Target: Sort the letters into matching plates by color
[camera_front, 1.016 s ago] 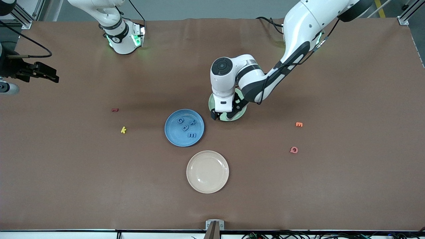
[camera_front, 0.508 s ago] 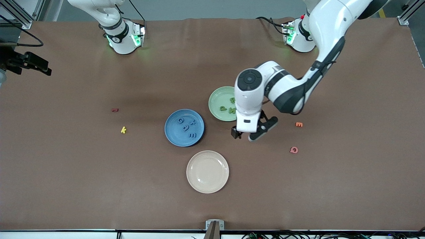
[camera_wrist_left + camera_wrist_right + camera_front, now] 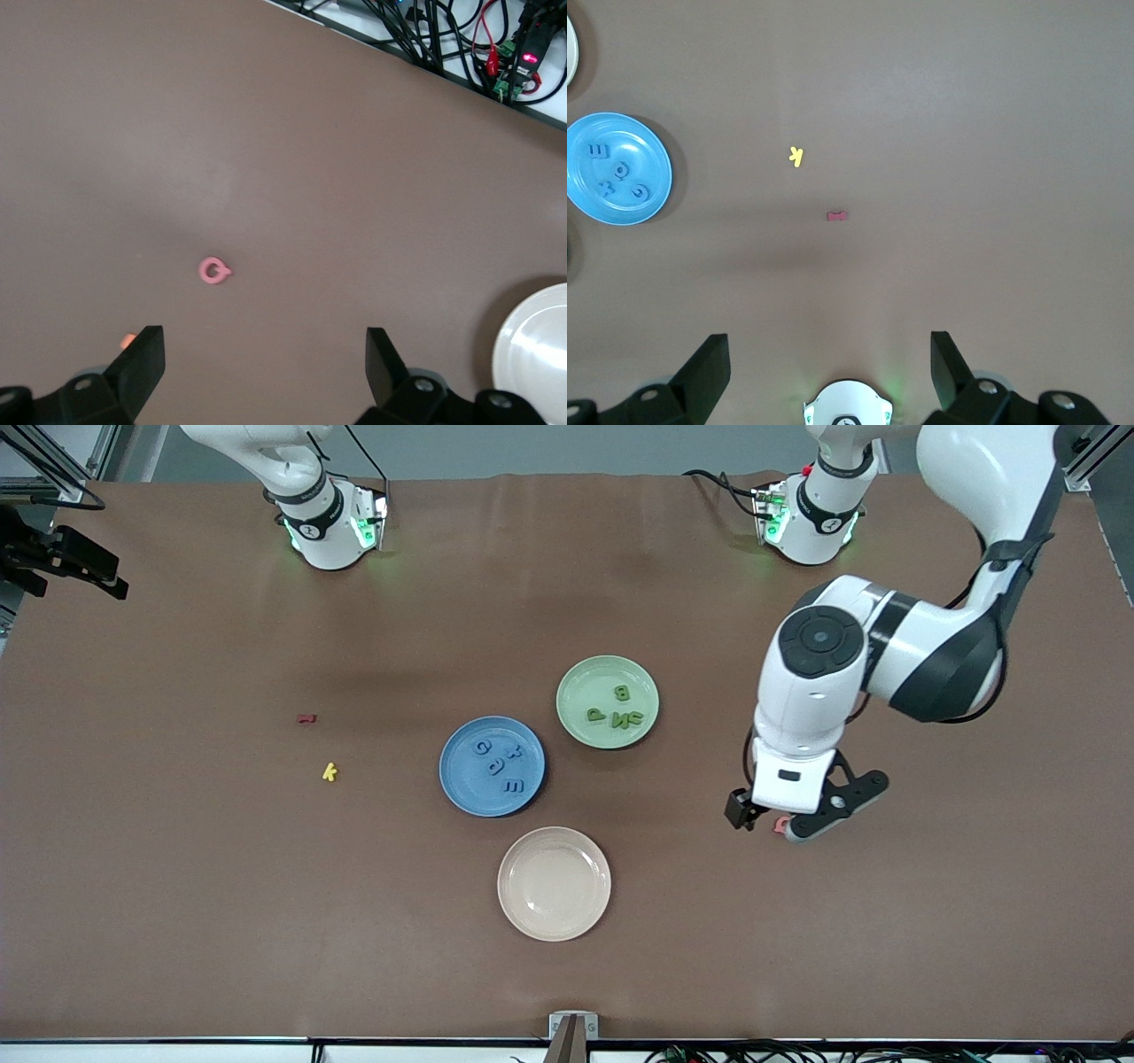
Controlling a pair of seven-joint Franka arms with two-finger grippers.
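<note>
Letters look sorted, as you can see: four blue letters (image 3: 499, 759) lie in the blue plate (image 3: 462, 786) and four green letters (image 3: 617, 709) in the green plate (image 3: 580, 680), so nothing seems left; both plates sit mid-worktop (image 3: 177, 912). Left pincer (image 3: 767, 821) hangs open and empty over the pink letter (image 3: 213, 271) (no task piece); right pincer (image 3: 830, 365), open, waits off toward its own end; the cream plate (image 3: 554, 883), yellow k (image 3: 330, 771) and red letter (image 3: 306, 718) obstruct nothing.

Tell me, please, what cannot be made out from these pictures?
- Orange letter: the left gripper hides it in the front view; left wrist view shows only a sliver.
- Right gripper: cut off at the front view's edge.
- Green letters on green plate: some too small to read.
</note>
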